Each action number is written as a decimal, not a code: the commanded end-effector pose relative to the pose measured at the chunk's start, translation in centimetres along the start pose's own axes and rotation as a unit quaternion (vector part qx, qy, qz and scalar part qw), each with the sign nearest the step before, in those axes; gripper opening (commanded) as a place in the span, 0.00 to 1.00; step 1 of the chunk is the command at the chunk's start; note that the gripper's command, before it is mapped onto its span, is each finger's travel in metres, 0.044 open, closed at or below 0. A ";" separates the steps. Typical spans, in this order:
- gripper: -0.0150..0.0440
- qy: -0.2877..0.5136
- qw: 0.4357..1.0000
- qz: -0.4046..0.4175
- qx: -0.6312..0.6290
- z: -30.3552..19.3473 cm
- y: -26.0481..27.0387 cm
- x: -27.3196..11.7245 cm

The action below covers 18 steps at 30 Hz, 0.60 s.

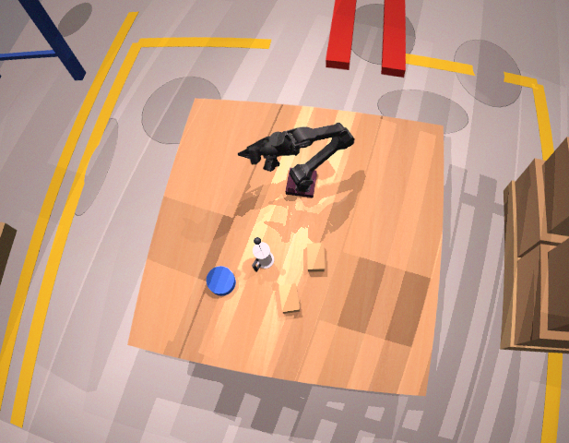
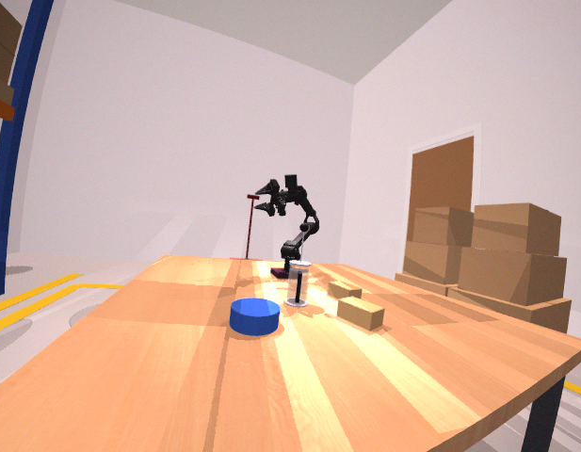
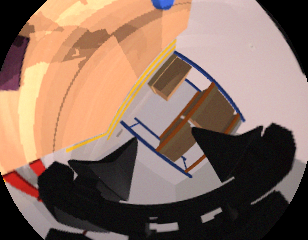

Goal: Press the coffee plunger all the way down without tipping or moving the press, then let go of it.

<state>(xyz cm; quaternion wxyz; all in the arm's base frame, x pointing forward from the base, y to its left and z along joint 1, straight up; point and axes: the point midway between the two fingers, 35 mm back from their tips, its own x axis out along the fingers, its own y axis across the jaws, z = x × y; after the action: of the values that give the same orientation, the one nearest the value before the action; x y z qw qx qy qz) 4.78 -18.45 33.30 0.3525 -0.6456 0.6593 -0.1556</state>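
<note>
Near the middle of the wooden desk stands the coffee press, upright, a clear cylinder with a white lid and a thin rod rising from it to a small dark knob; the plunger rod shows well above the lid, so it is not pressed down. Just beside the press, on one side, lies a flat blue disc, near but apart from it. On the other side sit two small tan blocks, one a little farther back than the other, neither touching the press. Toward the far part of the desk the black arm rises from its dark base, bends at the elbow and reaches out sideways, well apart from the press and high above the surface. Its tool is spread wide, the two pointed fingers standing far from each other with nothing between them; through the gap the wrist view shows floor, yellow lines and a blue-framed shelf with brown boxes. Stacked cardboard boxes stand on the floor beyond the desk's edge.
</note>
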 end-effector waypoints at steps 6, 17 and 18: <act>1.00 -0.078 0.987 -0.035 0.139 2.4 -3.0 0.4; 1.00 -0.321 0.814 0.015 0.483 10.6 -11.0 -1.4; 1.00 -0.332 0.802 0.024 0.497 11.0 -11.4 -1.6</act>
<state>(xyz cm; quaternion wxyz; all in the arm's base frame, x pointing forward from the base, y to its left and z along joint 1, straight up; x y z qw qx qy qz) 13.42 -18.06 33.11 0.6356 -0.5526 0.4843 -0.2367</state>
